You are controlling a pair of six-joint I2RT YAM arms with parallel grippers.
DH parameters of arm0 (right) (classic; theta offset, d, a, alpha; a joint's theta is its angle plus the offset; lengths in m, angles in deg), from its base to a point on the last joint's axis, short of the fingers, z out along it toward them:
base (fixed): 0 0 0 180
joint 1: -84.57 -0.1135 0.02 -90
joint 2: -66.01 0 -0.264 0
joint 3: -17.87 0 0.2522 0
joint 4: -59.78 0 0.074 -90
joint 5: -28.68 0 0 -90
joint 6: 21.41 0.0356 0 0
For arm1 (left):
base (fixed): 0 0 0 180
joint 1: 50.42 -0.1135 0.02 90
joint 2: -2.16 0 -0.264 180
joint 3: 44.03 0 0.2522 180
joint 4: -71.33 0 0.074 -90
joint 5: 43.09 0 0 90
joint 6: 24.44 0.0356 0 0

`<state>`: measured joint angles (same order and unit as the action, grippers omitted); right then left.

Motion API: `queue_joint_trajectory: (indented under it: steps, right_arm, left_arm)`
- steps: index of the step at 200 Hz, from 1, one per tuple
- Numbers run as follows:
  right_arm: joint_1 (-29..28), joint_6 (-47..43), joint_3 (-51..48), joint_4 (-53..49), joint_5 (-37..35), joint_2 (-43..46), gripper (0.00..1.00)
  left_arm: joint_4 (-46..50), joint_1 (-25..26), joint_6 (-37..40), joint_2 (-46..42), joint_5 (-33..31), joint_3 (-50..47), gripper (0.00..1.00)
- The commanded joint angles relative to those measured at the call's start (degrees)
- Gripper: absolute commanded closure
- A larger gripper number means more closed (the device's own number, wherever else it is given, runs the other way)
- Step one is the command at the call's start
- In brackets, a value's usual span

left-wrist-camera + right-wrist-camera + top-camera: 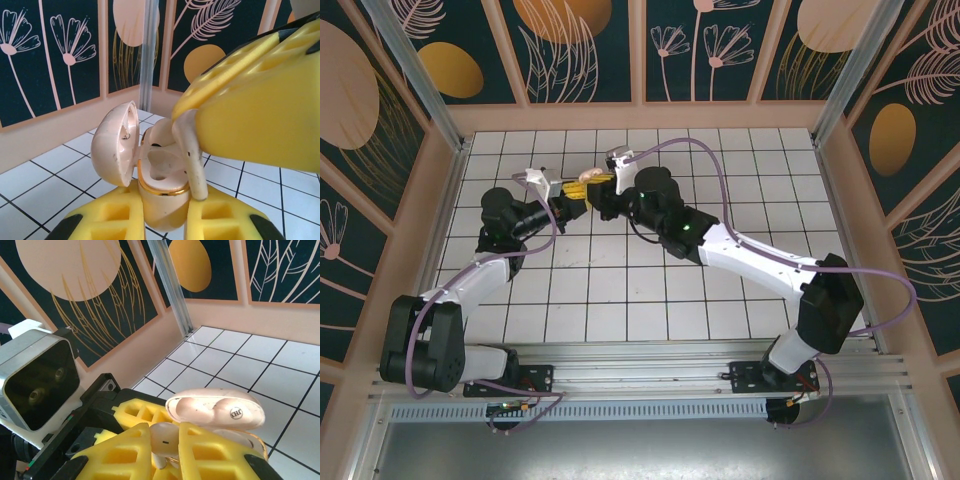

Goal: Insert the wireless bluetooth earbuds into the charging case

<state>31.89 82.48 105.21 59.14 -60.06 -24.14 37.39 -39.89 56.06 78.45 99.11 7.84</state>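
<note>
The charging case [161, 200] is pale pink with a gold rim. It stands upright between the yellow fingers of my left gripper [162, 212], which is shut on it. Its lid [116, 145] is swung open to the left, and the near socket [159, 170] is empty. My right gripper [166, 440] is shut on one of the wireless bluetooth earbuds [169, 436]. It holds the earbud's stem [192, 162] pointing down at the case's right rim, the tip by the left finger's top. In the top view both grippers [572, 207] [602, 200] meet at the case [588, 179].
White tiled floor [650, 290] is ringed by a low peach wall [640, 116] and patterned panels. A metal post [172, 290] stands in the far corner. The left wrist camera [37, 382] sits close to the right fingers. Open tiles lie in front of and to the right of the arms.
</note>
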Motion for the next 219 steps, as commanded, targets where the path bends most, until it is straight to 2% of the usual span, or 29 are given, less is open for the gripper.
queue_joint_trajectory:
  steps: [1,95,219]
  right_arm:
    - [0.82,-1.71,2.03,1.0,0.22,1.89,0.84]
    - [1.3,-4.01,6.44,1.13,2.08,-0.53,0.84]
    - [2.05,-2.55,3.74,0.35,1.93,-2.46,0.84]
  left_arm:
    - [-0.76,0.19,0.88,-0.95,1.09,1.69,0.97]
    - [0.61,0.13,1.32,-1.14,1.37,1.87,0.97]
    - [-3.03,0.14,-2.18,-1.23,1.51,2.08,0.97]
